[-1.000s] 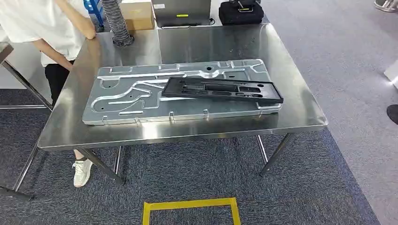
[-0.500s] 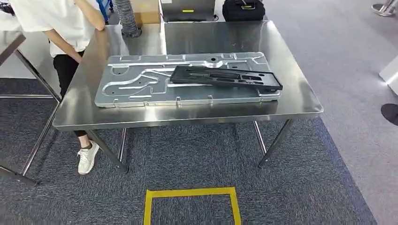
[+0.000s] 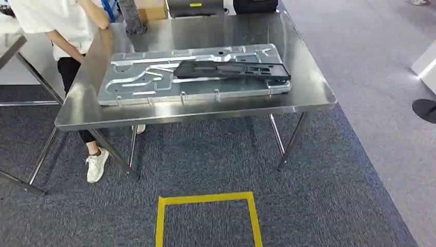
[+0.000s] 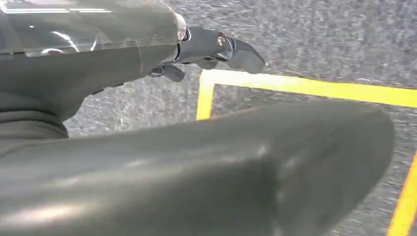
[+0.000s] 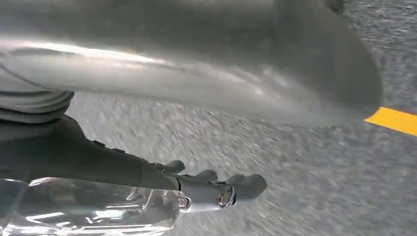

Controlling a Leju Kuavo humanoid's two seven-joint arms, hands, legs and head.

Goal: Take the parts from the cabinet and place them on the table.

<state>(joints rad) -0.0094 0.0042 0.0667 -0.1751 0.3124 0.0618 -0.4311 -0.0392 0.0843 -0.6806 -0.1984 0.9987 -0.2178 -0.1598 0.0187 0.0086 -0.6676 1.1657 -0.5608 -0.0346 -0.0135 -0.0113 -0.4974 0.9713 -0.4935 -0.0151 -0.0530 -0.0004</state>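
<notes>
On the steel table [image 3: 308,98] lies a large silver metal panel [image 3: 149,82] with pressed channels. A long black plastic part [image 3: 231,70] rests across its right half. In the left wrist view my left hand [image 4: 147,54] hangs over the carpet, its dark fingers [image 4: 231,46] stretched out and nothing in them. In the right wrist view my right hand [image 5: 147,179] hangs the same way, fingers [image 5: 241,187] extended and holding nothing. Both hands are well away from the table.
A person in a white shirt [image 3: 56,25] stands at the table's far left corner, with a white shoe [image 3: 96,164] under the table edge. A yellow tape square [image 3: 205,216] marks the grey carpet in front of me. A second table's legs [image 3: 31,180] stand at the left.
The whole picture has shifted: the table now looks smaller and higher in view, so the camera has backed away. The panel and the black part lie as before.
</notes>
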